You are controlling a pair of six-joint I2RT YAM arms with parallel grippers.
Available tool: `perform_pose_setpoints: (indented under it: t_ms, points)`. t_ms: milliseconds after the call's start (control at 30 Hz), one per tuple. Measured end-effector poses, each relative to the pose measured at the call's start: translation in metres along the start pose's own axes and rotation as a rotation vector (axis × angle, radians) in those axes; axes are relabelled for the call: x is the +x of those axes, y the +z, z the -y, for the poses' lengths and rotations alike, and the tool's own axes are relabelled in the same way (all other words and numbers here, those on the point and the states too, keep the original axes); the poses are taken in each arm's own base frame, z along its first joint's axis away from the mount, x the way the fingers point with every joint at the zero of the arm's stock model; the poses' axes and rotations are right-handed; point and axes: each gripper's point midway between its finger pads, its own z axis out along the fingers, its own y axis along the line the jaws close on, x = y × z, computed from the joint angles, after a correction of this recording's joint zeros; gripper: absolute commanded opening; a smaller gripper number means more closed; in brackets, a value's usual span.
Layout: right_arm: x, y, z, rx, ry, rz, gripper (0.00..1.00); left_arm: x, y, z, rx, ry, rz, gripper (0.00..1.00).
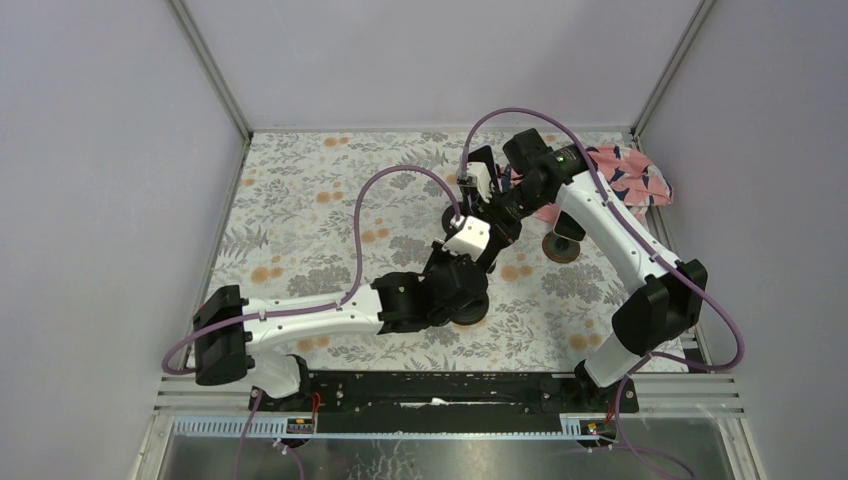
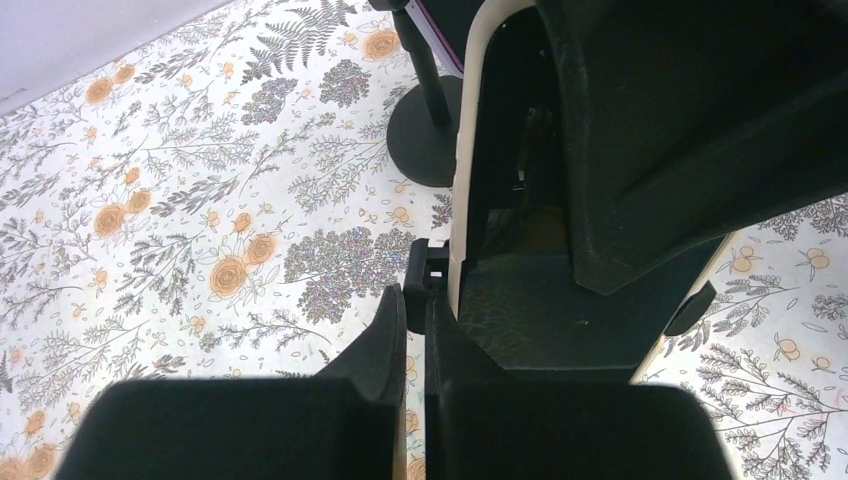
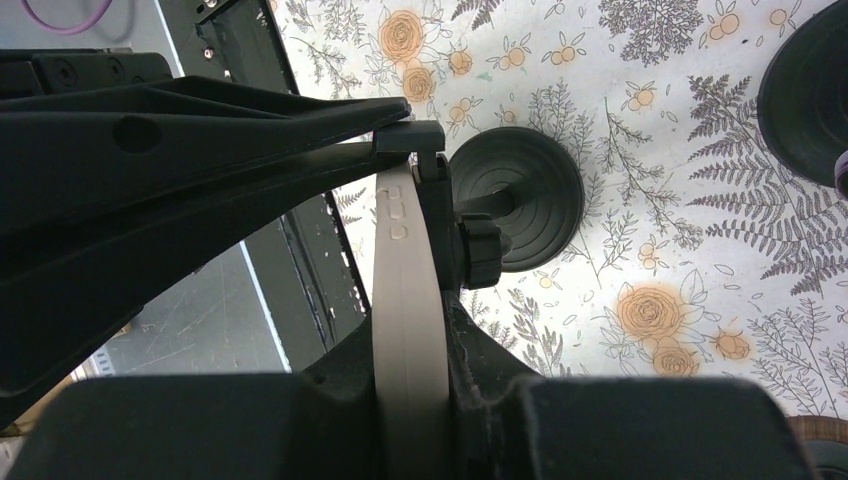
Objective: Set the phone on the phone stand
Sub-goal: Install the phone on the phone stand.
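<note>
Phone was clamped edgewise in the right gripper, touching the clip of the phone stand. We noted the left gripper with fingers nearly together; whether they held anything, we could not tell.

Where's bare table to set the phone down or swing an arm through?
Free: the tablecloth's left half, from the left wall to the purple cable. Crowded: centre to back right, around the phone, stands and pink cloth.
</note>
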Motion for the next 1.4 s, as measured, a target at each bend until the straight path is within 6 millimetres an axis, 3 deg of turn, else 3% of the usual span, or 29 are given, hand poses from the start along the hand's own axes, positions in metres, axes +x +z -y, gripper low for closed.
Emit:
perform_pose_setpoints:
  t_ms: [200,500,1033,1300,1400]
  points:
    - [0.0021,-0.0004,-0.0013,-0.004,0.005,-0.008,0.00,-0.0007,-0.0022,0.0018,0.019,0.013,-0.017,0.00]
    - [0.0044,-0.0008,-0.0026,-0.012,0.004,-0.021,0.00,-0.0005,-0.0049,0.0030,0.041,0.008,-0.037,0.10]
    - [0.0045,-0.0003,-0.0038,-0.023,0.012,-0.027,0.00,-0.0015,-0.0079,0.0019,0.110,-0.052,-0.062,0.11]
    - [0.0047,0.0008,-0.0053,-0.037,0.020,-0.030,0.00,-0.0004,-0.0094,0.0014,0.112,-0.065,-0.069,0.07]
    - [0.0047,0.0008,-0.0056,-0.039,0.022,-0.030,0.00,-0.0007,-0.0100,0.0008,0.108,-0.073,-0.073,0.11]
